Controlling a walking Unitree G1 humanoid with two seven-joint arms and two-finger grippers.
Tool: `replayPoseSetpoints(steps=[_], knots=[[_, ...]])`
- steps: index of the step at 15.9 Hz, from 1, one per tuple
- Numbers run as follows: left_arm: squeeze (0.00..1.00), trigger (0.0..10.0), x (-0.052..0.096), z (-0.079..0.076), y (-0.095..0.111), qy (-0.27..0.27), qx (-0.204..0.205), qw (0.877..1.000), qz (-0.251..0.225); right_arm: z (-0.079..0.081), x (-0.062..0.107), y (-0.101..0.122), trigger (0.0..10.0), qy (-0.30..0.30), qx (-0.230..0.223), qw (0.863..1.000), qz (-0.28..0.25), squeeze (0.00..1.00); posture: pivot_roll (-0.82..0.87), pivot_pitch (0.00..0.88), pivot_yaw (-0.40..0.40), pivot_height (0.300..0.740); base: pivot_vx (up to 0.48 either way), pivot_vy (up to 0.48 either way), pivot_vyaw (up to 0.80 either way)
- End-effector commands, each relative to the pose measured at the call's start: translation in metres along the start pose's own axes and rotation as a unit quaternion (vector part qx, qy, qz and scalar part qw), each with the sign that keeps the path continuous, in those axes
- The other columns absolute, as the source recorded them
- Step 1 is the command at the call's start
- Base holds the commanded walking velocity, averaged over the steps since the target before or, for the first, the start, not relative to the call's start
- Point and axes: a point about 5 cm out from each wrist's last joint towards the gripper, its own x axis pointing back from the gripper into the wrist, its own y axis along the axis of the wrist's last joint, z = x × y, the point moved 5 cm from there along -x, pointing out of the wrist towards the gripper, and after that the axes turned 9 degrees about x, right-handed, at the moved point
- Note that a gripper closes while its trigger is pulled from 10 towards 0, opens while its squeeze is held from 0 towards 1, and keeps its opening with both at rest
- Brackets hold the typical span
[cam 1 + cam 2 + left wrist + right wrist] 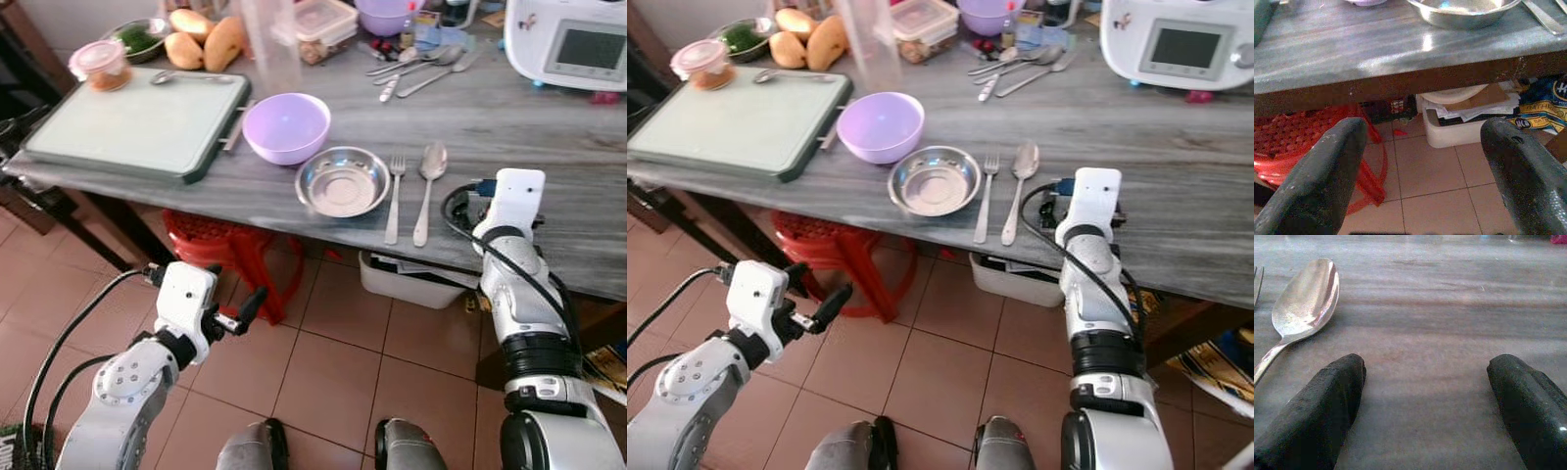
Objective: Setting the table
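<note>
Two grippers, both spread open and empty: right gripper (1425,377) low over the table (509,127) beside the spoon (429,186), left gripper (245,311) in front of the edge.

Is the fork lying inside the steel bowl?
No, the fork lies on the table between the steel bowl and the spoon.

a grey wood-grain bench (509,127) carries a steel bowl (343,181) near its front edge, with a fork (394,199) just beside it and a spoon (428,188) beside the fork. a lilac bowl (286,127) stands behind the steel bowl, next to a pale green cutting board (137,122). farther back lie loose cutlery (416,67), mangoes (204,41), a lidded container (315,27) and a white appliance (573,41).
</note>
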Motion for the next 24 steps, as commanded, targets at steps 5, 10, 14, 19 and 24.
replayPoseSetpoints(steps=[5, 10, 14, 19, 24], knots=[[0.0, 10.0, 0.001, 0.002, -0.003, 0.007, -0.001, 1.0, 0.008, 0.028, 0.006, -0.013, 10.0, 0.06, 0.012, 0.998, 0.023, 1.0, 0.11, 0.171, 0.134, 0.74, 0.0, 0.0, 0.0], [0.0, 10.0, 0.0, 0.003, -0.004, 0.006, -0.003, 1.0, 0.01, 0.048, 0.013, -0.013, 10.0, 0.11, 0.01, 0.994, 0.016, 1.0, 0.11, 0.169, 0.136, 0.74, 0.0, 0.0, 0.0], [0.0, 10.0, -0.001, 0.003, -0.004, 0.005, -0.005, 1.0, 0.01, 0.049, 0.014, -0.012, 10.0, 0.117, 0.014, 0.993, 0.012, 1.0, 0.11, 0.165, 0.137, 0.74, 0.0, 0.0, 0.0], [0.0, 10.0, -0.002, 0.002, -0.005, 0.005, -0.005, 1.0, 0.009, 0.038, 0.016, -0.017, 10.0, 0.101, 0.018, 0.994, 0.02, 1.0, 0.11, 0.156, 0.131, 0.74, 0.0, 0.0, 0.0], [0.0, 10.0, -0.006, 0.004, 0.001, 0.015, 0.0, 1.0, -0.007, 0.013, 0.035, -0.006, 10.0, 0.034, 0.018, 0.999, -0.012, 1.0, 0.1, 0.135, 0.123, 0.74, 0.0, 0.0, 0.0]])
